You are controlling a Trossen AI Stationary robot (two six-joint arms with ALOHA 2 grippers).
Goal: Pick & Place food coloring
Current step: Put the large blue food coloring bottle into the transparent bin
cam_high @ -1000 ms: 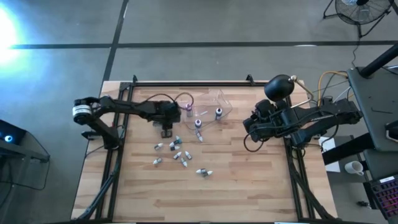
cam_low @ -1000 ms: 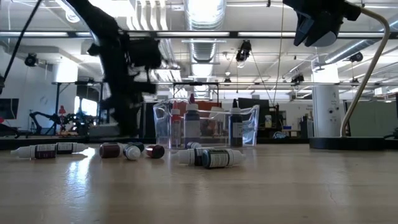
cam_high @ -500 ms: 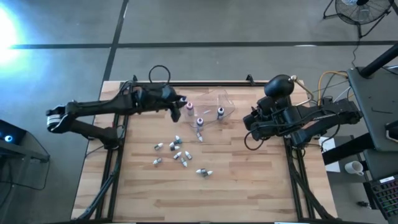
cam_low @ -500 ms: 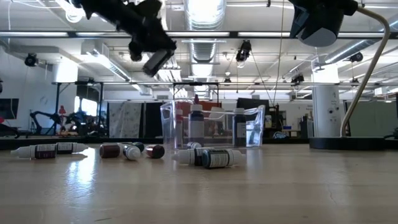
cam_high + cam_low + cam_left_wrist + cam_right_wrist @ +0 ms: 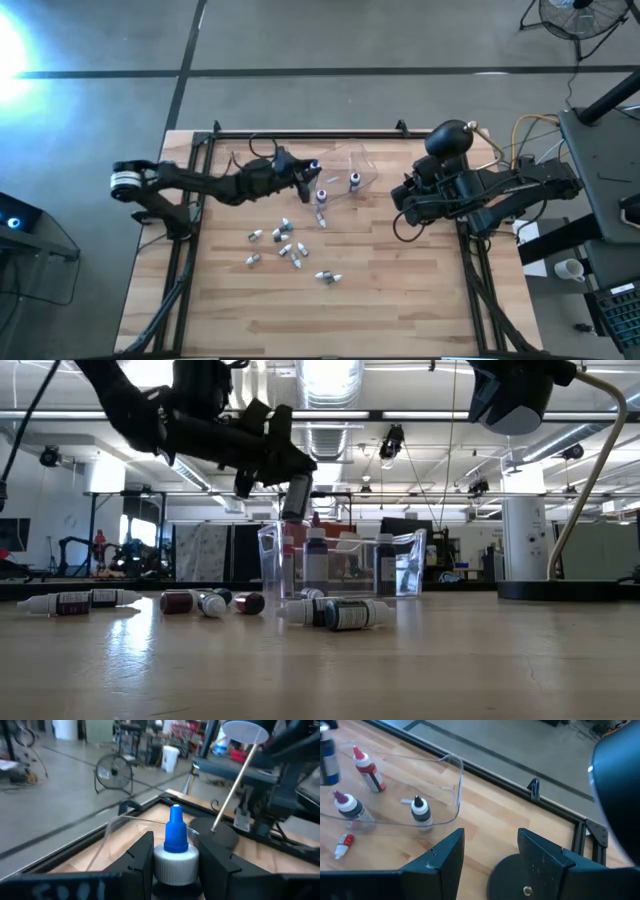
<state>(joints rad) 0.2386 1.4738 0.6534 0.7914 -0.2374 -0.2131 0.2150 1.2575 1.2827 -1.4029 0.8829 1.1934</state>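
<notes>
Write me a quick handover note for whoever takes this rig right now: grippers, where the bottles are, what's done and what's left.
Left gripper: shut on a blue-tipped bottle, held in the air at the tub's left edge, not yet released.
Right gripper: open, holding nothing, waiting to the right of the tub.
Done: three bottles stand upright in the tub, red-tipped, purple-tipped and dark-tipped.
Left: drop the held bottle in, then move the loose bottles lying on the table in front of the tub; one lies just outside the tub wall.
</notes>
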